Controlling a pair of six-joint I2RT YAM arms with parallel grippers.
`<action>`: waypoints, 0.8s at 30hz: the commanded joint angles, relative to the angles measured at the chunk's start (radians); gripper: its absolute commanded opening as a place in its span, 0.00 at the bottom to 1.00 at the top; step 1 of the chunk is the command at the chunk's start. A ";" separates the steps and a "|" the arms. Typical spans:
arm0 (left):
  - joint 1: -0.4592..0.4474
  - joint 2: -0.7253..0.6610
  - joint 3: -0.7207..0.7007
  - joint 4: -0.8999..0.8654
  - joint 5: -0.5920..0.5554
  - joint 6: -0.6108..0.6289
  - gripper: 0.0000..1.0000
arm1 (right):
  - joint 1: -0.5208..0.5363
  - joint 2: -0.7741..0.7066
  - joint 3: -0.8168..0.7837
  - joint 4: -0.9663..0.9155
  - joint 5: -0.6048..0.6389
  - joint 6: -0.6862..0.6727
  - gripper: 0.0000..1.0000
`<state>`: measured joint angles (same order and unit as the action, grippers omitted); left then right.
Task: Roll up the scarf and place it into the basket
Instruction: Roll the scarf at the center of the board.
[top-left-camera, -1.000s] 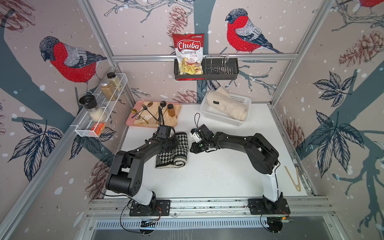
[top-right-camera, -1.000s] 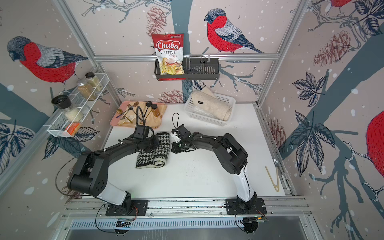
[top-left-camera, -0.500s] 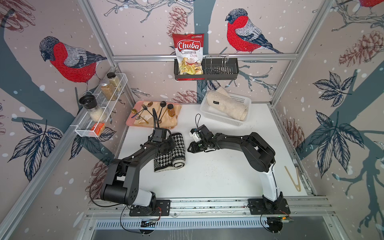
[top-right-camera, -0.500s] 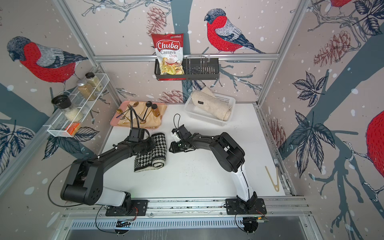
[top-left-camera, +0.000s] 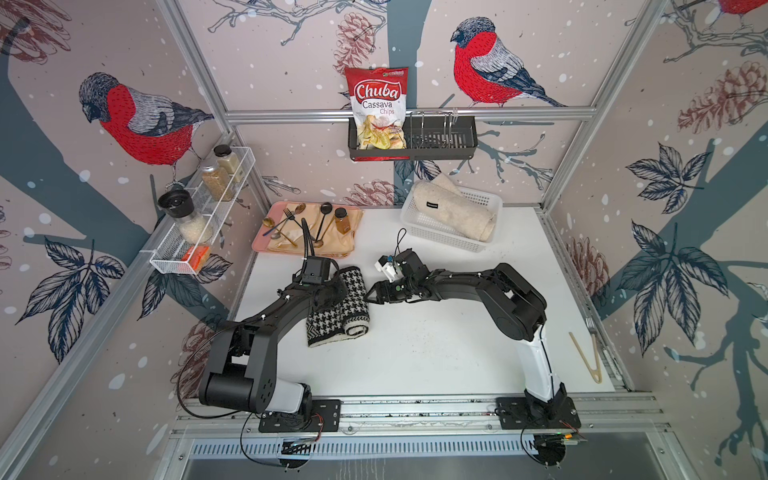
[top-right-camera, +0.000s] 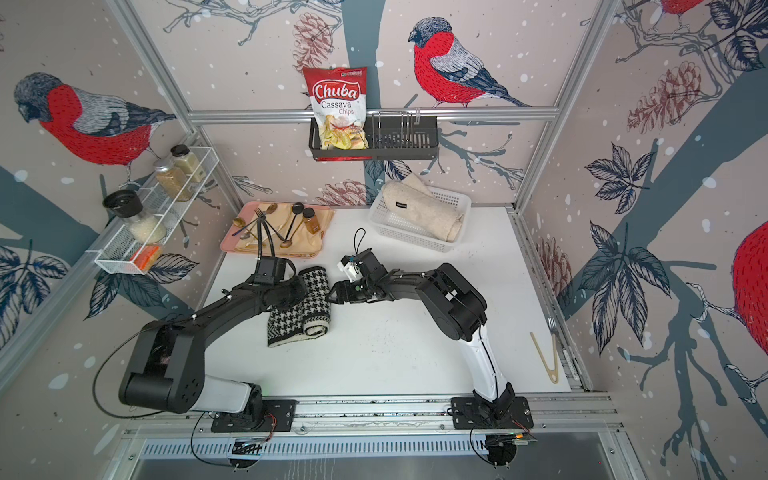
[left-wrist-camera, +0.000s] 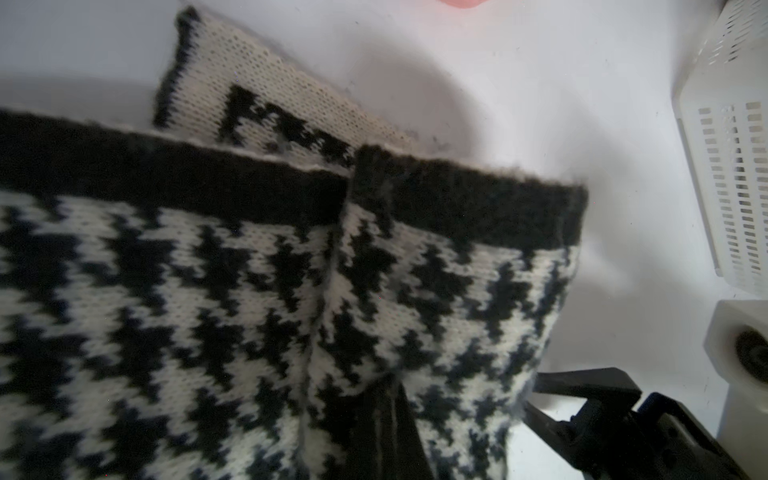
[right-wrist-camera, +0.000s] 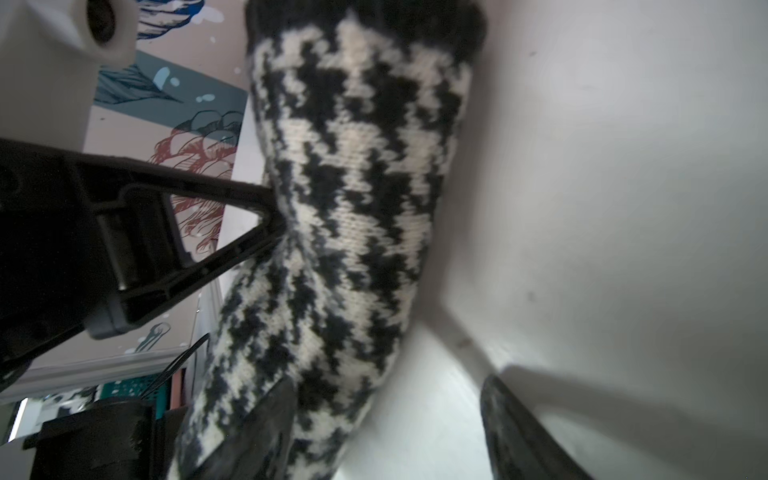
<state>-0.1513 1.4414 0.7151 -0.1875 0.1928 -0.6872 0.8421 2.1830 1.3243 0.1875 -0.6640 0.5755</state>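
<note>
The left claw (top-left-camera: 336, 294) clenches the black-and-white houndstooth knitted scarf (top-left-camera: 353, 309), partly rolled toward the left edge of the white tabletop (top-left-camera: 436, 353); the right claw (top-left-camera: 371, 296), released, touches the roll's side.

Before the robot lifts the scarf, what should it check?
1. The scarf fully rolled: not ok; a flat part lies beside the roll.
2. The left end effector gripping: ok, shut on the scarf.
3. The right end effector ready: ok, open at the roll's side.
4. Room in the basket: cannot tell; a beige rolled cloth fills much of it.
</note>
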 joint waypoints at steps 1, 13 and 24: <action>0.004 0.008 -0.011 -0.017 -0.001 0.010 0.00 | 0.021 0.046 0.006 -0.042 -0.051 0.049 0.72; 0.007 0.006 -0.046 0.015 0.024 -0.002 0.00 | 0.070 0.130 0.090 -0.070 -0.036 0.082 0.09; -0.040 -0.088 -0.001 -0.006 0.118 -0.020 0.00 | 0.035 -0.060 0.024 -0.632 0.435 -0.149 0.04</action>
<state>-0.1719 1.3697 0.6975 -0.1707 0.2886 -0.7025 0.8803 2.1445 1.3632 -0.0963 -0.5098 0.5179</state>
